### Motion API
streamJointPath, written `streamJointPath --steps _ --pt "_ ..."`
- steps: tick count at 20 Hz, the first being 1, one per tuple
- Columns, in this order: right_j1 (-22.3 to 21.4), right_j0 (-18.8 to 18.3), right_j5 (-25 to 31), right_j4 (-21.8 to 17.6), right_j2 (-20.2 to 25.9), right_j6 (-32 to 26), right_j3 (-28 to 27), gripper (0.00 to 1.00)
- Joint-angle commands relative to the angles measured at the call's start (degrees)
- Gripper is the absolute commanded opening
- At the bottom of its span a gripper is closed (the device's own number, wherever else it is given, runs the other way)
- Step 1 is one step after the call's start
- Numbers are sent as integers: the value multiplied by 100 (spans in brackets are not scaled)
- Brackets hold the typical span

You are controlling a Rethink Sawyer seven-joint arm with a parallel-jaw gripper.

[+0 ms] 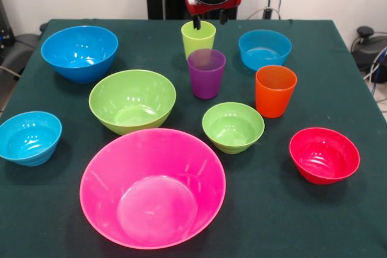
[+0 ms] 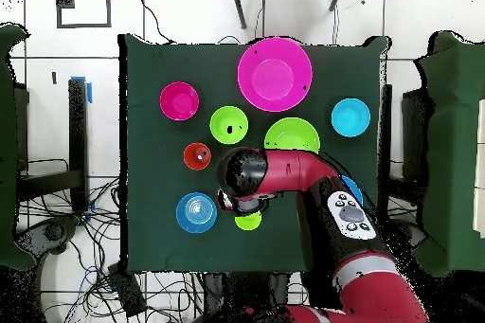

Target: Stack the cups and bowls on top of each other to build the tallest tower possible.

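Your hand (image 1: 210, 23) hangs at the far side of the desk (image 1: 338, 89), right over the lime green cup (image 1: 198, 37). One dark finger (image 1: 196, 22) dips at or just inside the cup's rim and the other shows beside it, clear of the cup, so the hand is spread apart and grips nothing.

Nothing is stacked yet. Every piece stands alone on the desk, mouth up, with its long axis vertical:
- The lime green cup is farthest back, the purple cup (image 1: 206, 74) stands just in front of it, and the orange cup (image 1: 275, 90) is off to one side of the purple.
- The huge pink bowl (image 1: 152, 187) sits nearest the camera, and the large green bowl (image 1: 132, 101) is just behind it.
- The large blue bowl (image 1: 79, 52) is in the far corner.
- The small green bowl (image 1: 233, 126) sits mid-desk and the small red bowl (image 1: 324, 154) is toward the edge.
- One small light-blue bowl (image 1: 29, 137) is at the opposite edge, and the other light-blue bowl (image 1: 264, 49) is at the back beside the lime cup.

Expect the cups to be light, stiff and glossy, so probably slippery and easy to tip. Since they taper toward the base, I'd pinch the wall at the rim, one finger inside and one outside. Squeeze gently, as a thin plastic wall may flex. Keep the cup upright as you lift.

In the overhead view the arm (image 2: 294, 170) covers the purple cup and most of the lime one.
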Motion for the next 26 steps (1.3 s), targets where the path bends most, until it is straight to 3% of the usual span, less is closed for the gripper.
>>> streamJointPath --steps 1,26 --pt "-55 -43 -288 -240 232 -82 336 100" --pt "346 -82 -1002 -394 154 30 433 100"
